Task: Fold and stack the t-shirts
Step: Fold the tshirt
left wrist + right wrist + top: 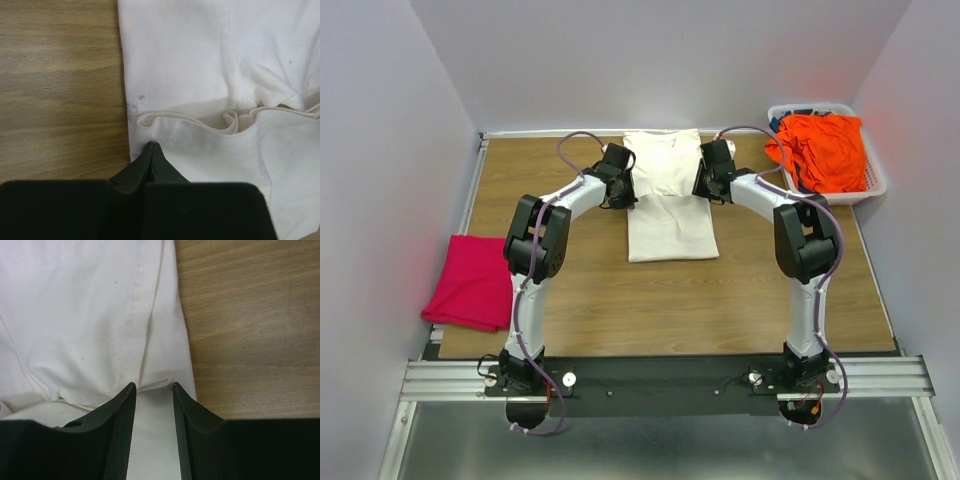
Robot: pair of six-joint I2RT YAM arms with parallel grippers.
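The cream-white t-shirt (pixel 667 205) lies at the far middle of the table, its lower part folded up so the hem (pixel 200 142) crosses the middle. My left gripper (pixel 621 187) is at the shirt's left edge. In the left wrist view it (pixel 152 145) is shut, pinching the folded layer just behind the curled hem. My right gripper (pixel 708 183) is at the right edge. In the right wrist view it (pixel 154 386) is open and straddles the fold edge of the shirt (pixel 90 315). The folded magenta-pink t-shirt (pixel 470 283) lies at the table's left edge. The orange t-shirt (pixel 825 150) is crumpled in the basket.
The white lattice basket (pixel 876 187) stands at the far right corner. The wood table (pixel 670 305) is bordered by white walls on three sides. A metal rail (pixel 660 378) with both arm bases runs along the near edge.
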